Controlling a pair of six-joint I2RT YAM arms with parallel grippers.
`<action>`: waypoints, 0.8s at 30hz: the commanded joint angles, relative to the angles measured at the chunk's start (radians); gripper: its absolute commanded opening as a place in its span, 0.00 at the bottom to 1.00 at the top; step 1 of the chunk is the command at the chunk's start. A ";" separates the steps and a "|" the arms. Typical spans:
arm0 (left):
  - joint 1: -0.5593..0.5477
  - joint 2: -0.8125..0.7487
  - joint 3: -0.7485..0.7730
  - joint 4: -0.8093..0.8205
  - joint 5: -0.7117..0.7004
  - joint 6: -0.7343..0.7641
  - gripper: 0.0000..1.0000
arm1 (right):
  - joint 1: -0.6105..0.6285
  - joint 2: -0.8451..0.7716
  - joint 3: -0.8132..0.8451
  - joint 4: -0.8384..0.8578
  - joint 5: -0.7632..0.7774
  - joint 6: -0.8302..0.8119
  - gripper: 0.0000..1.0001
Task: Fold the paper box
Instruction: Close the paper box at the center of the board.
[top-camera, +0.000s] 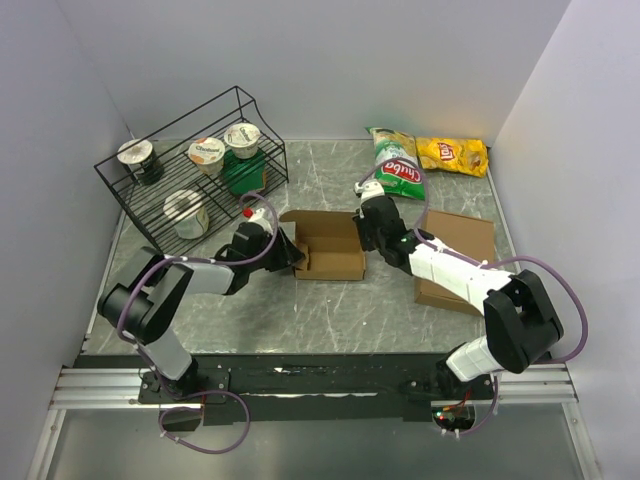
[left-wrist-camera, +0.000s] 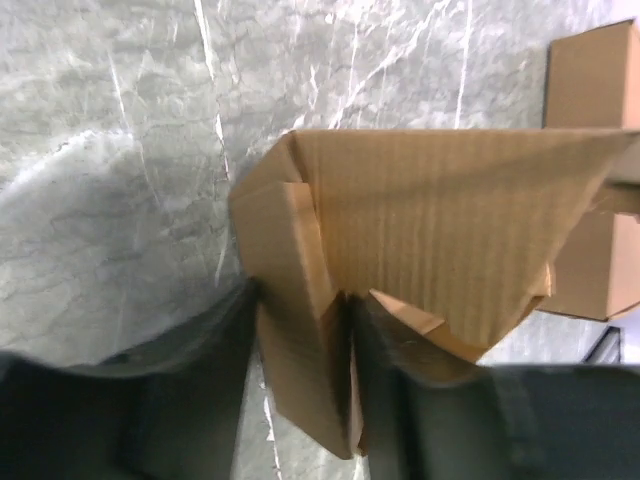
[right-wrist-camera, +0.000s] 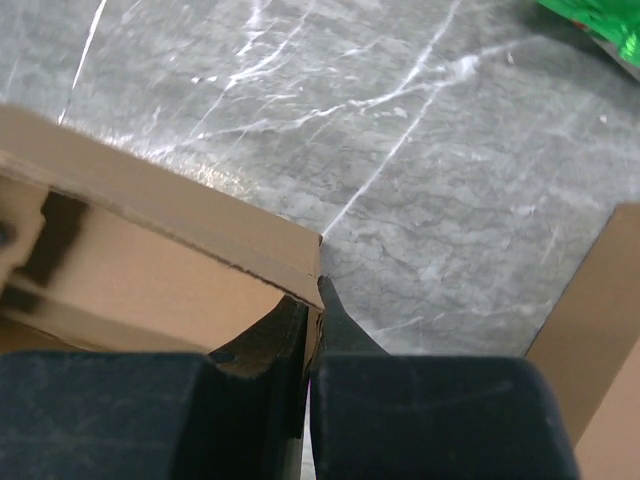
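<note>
At the middle of the table (top-camera: 300, 320), the paper box (top-camera: 330, 252) sits half formed; the left gripper (top-camera: 287, 252) is closing on its left flap, the right gripper (top-camera: 367, 235) pinches its right wall. Uneven pulling could tear or crumple the thin card.

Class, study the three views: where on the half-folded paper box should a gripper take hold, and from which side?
Pinch a thin standing end wall of the paper box, approaching from that end, one finger inside, one outside; the body looks too wide for the jaws. The right gripper holds it so; the left gripper is still closing.
</note>
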 joint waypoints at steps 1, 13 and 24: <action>-0.057 0.028 0.032 0.042 0.007 0.022 0.42 | 0.026 0.024 0.006 -0.081 0.065 0.119 0.00; -0.128 0.073 0.097 -0.035 -0.067 0.095 0.27 | 0.073 0.030 0.035 -0.088 0.010 0.234 0.00; -0.140 0.090 0.098 -0.018 -0.064 0.093 0.26 | 0.087 0.033 -0.034 -0.009 -0.055 0.331 0.00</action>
